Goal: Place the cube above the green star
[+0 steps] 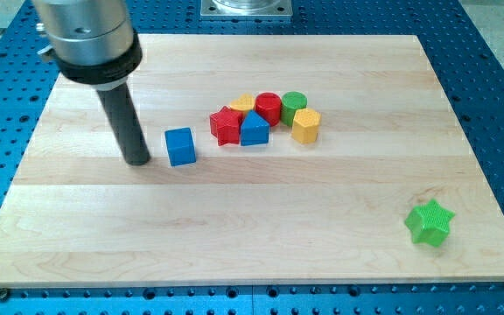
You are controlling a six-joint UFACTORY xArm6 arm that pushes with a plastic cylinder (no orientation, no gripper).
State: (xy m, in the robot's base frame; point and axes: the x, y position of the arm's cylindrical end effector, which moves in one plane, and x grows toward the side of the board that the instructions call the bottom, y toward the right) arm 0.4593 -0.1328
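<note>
My tip point(138, 161) rests on the board point(339, 254), bare, just left of the blue cube point(180, 146), contact unclear. Push is at its start. Green star point(430, 221) lies far right; next move calls for a long rightward shove below the cluster point(266, 117).

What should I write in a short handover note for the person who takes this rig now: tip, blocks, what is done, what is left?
My tip: down on the wooden board, just to the view's left of the blue cube, small gap, not clearly touching.
Green star: far off, near the board's bottom-right corner in the view.
Cluster of red, yellow, green and blue blocks lies to the right of the cube, towards the view's top.
Done: the tip stands beside the cube, nothing more.
Left: push the cube across to the right, passing below the cluster, and stop it just above the star.
</note>
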